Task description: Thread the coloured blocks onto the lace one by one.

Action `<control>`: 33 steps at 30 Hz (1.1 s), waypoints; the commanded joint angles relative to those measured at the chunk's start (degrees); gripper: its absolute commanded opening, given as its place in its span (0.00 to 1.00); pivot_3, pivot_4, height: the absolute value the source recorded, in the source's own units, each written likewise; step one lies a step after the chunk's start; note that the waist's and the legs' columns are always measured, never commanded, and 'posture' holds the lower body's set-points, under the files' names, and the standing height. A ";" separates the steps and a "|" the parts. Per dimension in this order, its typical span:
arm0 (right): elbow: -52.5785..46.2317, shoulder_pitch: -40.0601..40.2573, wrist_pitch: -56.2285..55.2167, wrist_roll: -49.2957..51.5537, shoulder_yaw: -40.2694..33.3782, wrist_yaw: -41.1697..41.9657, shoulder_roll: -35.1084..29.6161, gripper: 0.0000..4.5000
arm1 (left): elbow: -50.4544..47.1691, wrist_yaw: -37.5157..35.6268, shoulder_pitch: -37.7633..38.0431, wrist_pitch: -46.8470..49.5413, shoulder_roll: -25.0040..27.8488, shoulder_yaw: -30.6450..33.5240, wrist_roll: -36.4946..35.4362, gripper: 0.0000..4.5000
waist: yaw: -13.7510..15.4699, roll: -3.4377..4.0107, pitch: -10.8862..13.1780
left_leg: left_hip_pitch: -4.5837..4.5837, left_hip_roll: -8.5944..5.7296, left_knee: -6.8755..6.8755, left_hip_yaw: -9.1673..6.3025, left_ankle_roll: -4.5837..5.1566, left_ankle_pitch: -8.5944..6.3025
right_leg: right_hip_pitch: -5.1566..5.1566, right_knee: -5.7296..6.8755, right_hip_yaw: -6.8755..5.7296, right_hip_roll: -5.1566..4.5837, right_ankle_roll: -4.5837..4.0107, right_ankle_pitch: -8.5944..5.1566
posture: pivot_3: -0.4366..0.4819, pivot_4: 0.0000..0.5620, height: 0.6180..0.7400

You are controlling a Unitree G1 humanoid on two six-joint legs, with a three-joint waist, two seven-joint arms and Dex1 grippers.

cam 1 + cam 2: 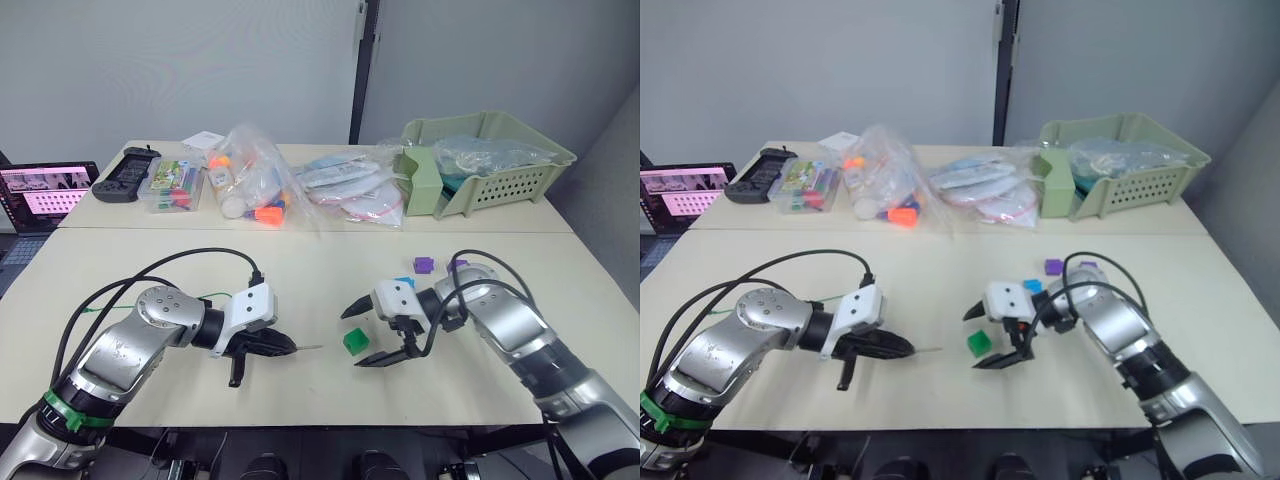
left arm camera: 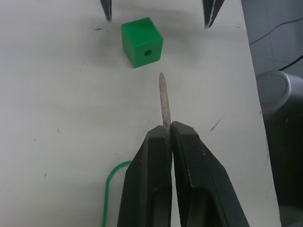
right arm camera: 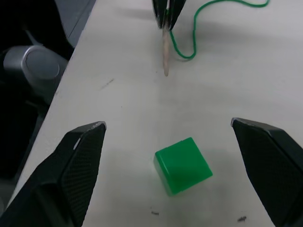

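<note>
1. The left arm is reaching in low over the cream table, its elbow bent and its forearm angled toward the middle, with the left gripper pointing across at the other arm.
2. The left gripper's two black, smooth, wedge-shaped fingers are lying pressed together, clenching the lace by its stiff tip; the tip is a pale, slim, pointed stick jutting out past the fingertips.
3. Behind those fingers the lace is running on as a thin, twisted green cord, curling loosely on the tabletop.
4. The right arm is coming in from the opposite side, wrist bent down, with the right gripper hanging just over the table.
5. The right gripper's fingers are spread wide and holding nothing; their inner pads are showing a fine dotted texture.
6. A green block is resting on the table between those spread fingers, touching neither. It is a glossy plastic cube with rounded edges and a round hole in the face turned toward the lace tip, which is ending near it without touching.
7. A blue block and two purple blocks are lying on the table just behind the right gripper, close to the wrist.
</note>
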 commanded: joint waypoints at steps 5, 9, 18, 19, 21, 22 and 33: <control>13.54 -4.55 -12.16 -4.98 0.43 5.65 4.55 0.99 | -3.67 1.13 1.19 0.80 1.29 1.56 -1.44 0.00 | 0.23 0.01 0.01 | 0.04 0.01 0.00 -0.30 0.00 0.00 | 0.03 0.03 -0.02 -0.02 -0.01 0.00 | 0.48 0.27 1.00; 17.02 -5.79 -14.09 -5.56 -0.32 7.15 5.32 0.75 | -4.00 1.41 1.84 0.71 1.51 1.69 -1.60 0.00 | 0.15 0.01 0.01 | 0.09 0.01 0.00 -0.42 0.00 0.00 | 0.04 0.09 -0.02 -0.02 -0.02 0.01 | 0.48 0.27 1.00; 13.23 -3.10 -8.47 -4.90 -3.32 3.64 5.88 0.26 | -3.64 2.85 1.80 0.09 0.77 0.78 -0.79 0.00 | 0.16 0.02 0.01 | 0.10 0.00 0.00 -0.48 0.00 0.00 | 0.04 0.17 -0.04 -0.02 -0.04 0.02 | 0.48 0.27 1.00; 11.75 -2.60 -6.60 -4.77 -3.84 2.59 6.07 0.26 | -3.53 3.32 1.67 0.00 0.56 0.41 -0.34 0.00 | 0.15 0.02 0.01 | 0.10 -0.01 0.00 -0.48 -0.01 0.00 | 0.03 0.19 -0.04 -0.03 -0.04 0.02 | 0.48 0.27 1.00; 6.55 -0.62 -0.46 -4.62 -4.90 -0.39 6.00 0.26 | -2.86 4.81 0.79 -0.21 -0.14 -1.72 1.99 0.00 | 0.20 0.02 0.01 | 0.13 -0.04 0.00 -0.50 -0.01 0.00 | 0.02 0.37 -0.04 -0.07 -0.04 0.02 | 0.48 0.27 1.00; 3.93 0.56 1.97 -4.58 -5.24 -1.40 5.81 0.26 | -2.45 5.64 0.41 -0.47 -0.65 -2.70 3.14 0.00 | 0.24 0.02 0.01 | 0.15 -0.07 0.00 -0.51 -0.01 0.00 | -0.01 0.45 -0.03 -0.11 -0.04 0.02 | 0.48 0.27 1.00; -11.61 11.36 16.06 -6.33 -4.51 -10.72 5.30 0.26 | -0.40 10.21 -4.34 2.77 -5.16 -10.77 10.24 0.00 | 1.18 0.02 0.01 | 0.17 -0.24 0.12 -0.51 -0.01 0.00 | 0.03 0.47 -0.04 -0.04 -0.03 0.01 | 0.48 0.27 1.00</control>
